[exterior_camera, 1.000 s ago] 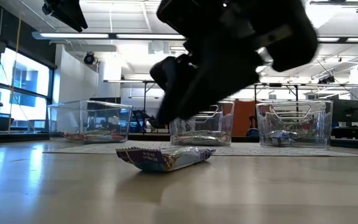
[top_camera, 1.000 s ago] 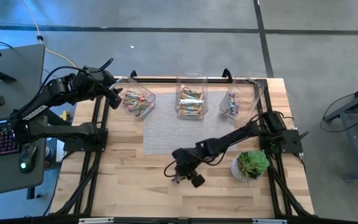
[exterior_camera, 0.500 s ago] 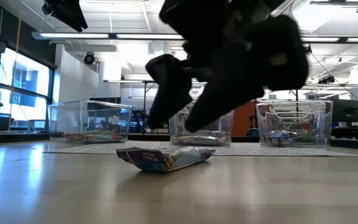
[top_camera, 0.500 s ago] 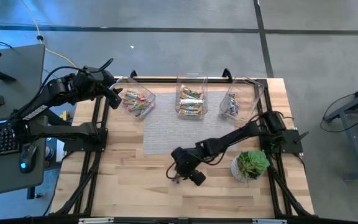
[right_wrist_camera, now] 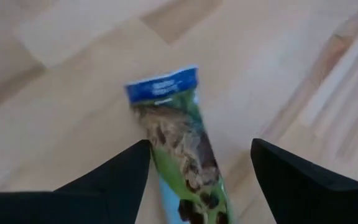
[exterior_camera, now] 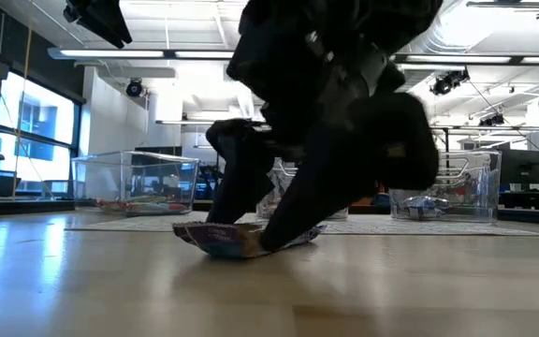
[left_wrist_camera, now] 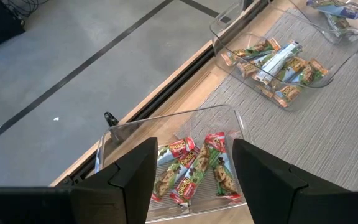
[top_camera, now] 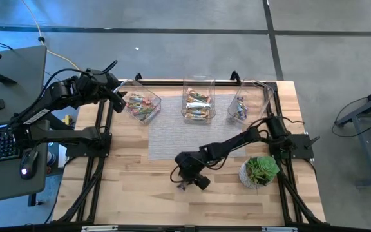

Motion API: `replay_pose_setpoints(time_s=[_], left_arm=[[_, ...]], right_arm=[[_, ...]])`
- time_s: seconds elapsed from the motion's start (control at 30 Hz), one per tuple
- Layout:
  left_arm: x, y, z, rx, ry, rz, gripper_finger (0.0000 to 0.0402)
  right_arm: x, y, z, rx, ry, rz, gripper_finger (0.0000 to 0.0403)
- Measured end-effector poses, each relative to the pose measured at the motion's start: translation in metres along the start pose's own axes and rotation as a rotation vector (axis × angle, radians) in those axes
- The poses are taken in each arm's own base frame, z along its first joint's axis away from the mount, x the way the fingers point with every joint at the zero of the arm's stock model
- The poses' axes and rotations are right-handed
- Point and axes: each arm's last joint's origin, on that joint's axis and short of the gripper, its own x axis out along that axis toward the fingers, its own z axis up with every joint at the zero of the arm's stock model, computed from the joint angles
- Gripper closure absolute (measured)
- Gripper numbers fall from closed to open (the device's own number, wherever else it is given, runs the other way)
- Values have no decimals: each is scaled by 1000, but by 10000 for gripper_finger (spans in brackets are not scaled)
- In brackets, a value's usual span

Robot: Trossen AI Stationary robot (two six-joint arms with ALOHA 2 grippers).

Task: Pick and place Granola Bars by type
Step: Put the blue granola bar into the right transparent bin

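One granola bar (right_wrist_camera: 179, 143), green wrapper with a blue end, lies flat on the bare wood near the table's near edge; it also shows in the low view (exterior_camera: 237, 241). My right gripper (right_wrist_camera: 201, 149) is open and low over it (exterior_camera: 241, 229) (top_camera: 187, 180), one finger on each long side of the bar. My left gripper (left_wrist_camera: 194, 146) is open and hangs high above the left bin (top_camera: 120, 98), touching nothing. Other bars lie sorted in three clear bins. My right gripper comes at the bar from above, slanting, with its fingers (exterior_camera: 227, 187) down at table level on either side of the bar's middle (right_wrist_camera: 188, 155). I cannot tell whether they touch the wrapper. The bar lies flat on the table.
Three clear bins stand in a row at the far edge: left (top_camera: 142, 103), middle (top_camera: 198, 103), right (top_camera: 245, 106). A grey mat (top_camera: 172, 138) lies before them. A small potted plant (top_camera: 261, 171) stands right of my right gripper. Bare wood lies toward the near-left corner.
My right gripper has come down from above the bar to table level, shifting slightly toward the table's left, so its fingers now stand around the bar. It has opened wider. The bar has not moved.
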Motion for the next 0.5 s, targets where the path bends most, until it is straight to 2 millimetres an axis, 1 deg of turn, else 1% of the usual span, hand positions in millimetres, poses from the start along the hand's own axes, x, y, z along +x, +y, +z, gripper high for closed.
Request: replay_pose_setpoints(time_s=[0.1,0.3,0.5], left_arm=[[0,0,0,0,0,0,197],[0,0,0,0,0,0,197],[0,0,0,0,0,0,197]], right_arm=[[2,-3,-8,14,-3,0,138],[7,-4,-27,17,-78,28,156],[8,1,-46,66,-68,26,197]])
